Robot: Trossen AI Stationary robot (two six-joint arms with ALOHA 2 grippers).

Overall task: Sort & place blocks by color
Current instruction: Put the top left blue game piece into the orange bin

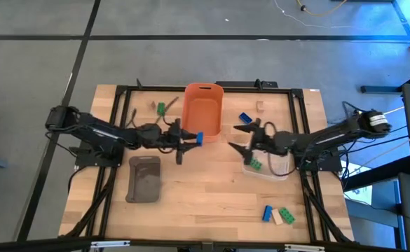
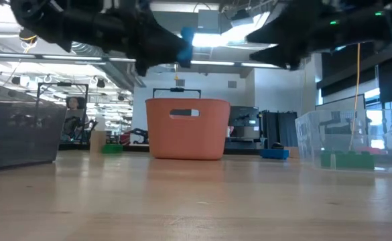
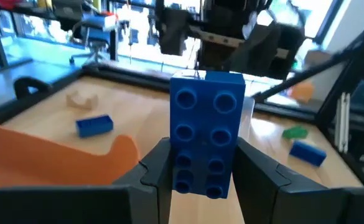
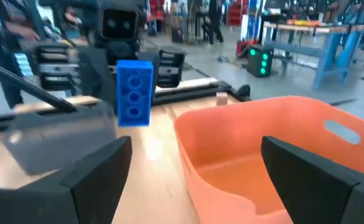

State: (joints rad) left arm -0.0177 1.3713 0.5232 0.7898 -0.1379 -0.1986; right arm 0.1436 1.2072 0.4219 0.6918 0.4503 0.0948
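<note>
Blue block [image 3: 206, 134] between left claw [image 3: 200, 171] fingers

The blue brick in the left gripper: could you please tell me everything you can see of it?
The blue brick is a glossy plastic toy block with two rows of round studs on its face, four pairs showing. It stands upright, lengthwise between the fingers of the left gripper, which pinch its lower sides. It is held in the air beside the orange bin, near the bin's rim, and touches nothing but the fingers.
</note>
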